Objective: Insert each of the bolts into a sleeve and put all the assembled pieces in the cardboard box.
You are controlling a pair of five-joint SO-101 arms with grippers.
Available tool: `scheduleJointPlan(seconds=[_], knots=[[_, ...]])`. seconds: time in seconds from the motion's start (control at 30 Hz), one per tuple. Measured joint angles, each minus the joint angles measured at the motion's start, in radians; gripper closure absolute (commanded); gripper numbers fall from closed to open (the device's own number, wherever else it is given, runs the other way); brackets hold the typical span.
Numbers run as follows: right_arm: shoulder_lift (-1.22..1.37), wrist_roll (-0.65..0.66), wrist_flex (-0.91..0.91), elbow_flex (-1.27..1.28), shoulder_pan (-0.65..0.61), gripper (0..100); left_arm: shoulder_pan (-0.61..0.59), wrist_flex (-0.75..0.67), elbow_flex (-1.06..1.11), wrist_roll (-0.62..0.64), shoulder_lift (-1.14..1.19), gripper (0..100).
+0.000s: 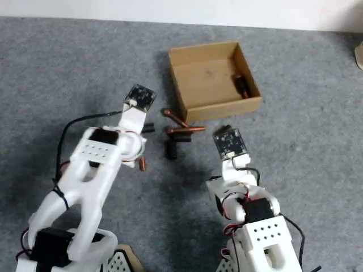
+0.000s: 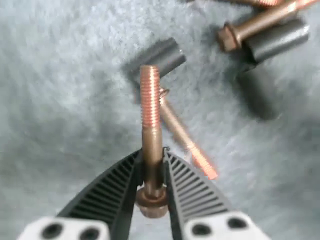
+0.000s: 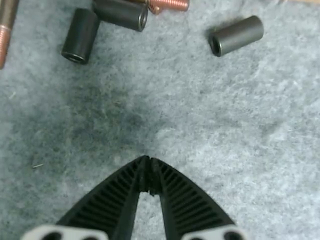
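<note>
My left gripper (image 2: 152, 156) is shut on a copper bolt (image 2: 150, 115), gripped just above its head. The threaded end points at a dark sleeve (image 2: 161, 56) lying on the carpet. A second bolt (image 2: 186, 141) lies under the held one. My right gripper (image 3: 149, 167) is shut with nothing in it, low over bare carpet, with three loose sleeves (image 3: 236, 35) (image 3: 80, 35) (image 3: 121, 13) beyond it. The cardboard box (image 1: 224, 110) stands at the back, and one assembled piece (image 1: 240, 85) lies against its right wall.
Two bolts (image 1: 176, 118) (image 1: 193, 129) and two sleeves (image 1: 170, 149) (image 1: 149, 128) lie in a cluster just in front of the box, between the arms. Grey carpet covers the table. Open room lies to the far left and right.
</note>
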Motion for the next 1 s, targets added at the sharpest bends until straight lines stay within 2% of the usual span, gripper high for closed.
scheduleJointPlan(seconds=[0.13, 0.3, 0.6, 0.73, 1.0], knots=[[0.000, 0.000, 0.000, 0.000, 0.000, 98.8, -0.064, 0.000, 0.000, -0.302, 0.000, 99], [0.000, 0.000, -0.040, 0.029, 0.000, 98.8, -0.092, 0.014, 0.000, -0.562, 0.000, 99], [0.000, 0.035, -0.057, 0.037, 0.000, 98.8, -0.094, 0.176, -0.117, -0.999, -0.002, 99], [0.000, 0.035, -0.057, 0.037, 0.000, 98.8, -0.103, 0.265, -0.158, -1.079, -0.002, 99], [0.000, 0.038, -0.094, 0.040, 0.000, 98.8, -0.203, 0.431, -0.149, -1.079, -0.002, 99]])
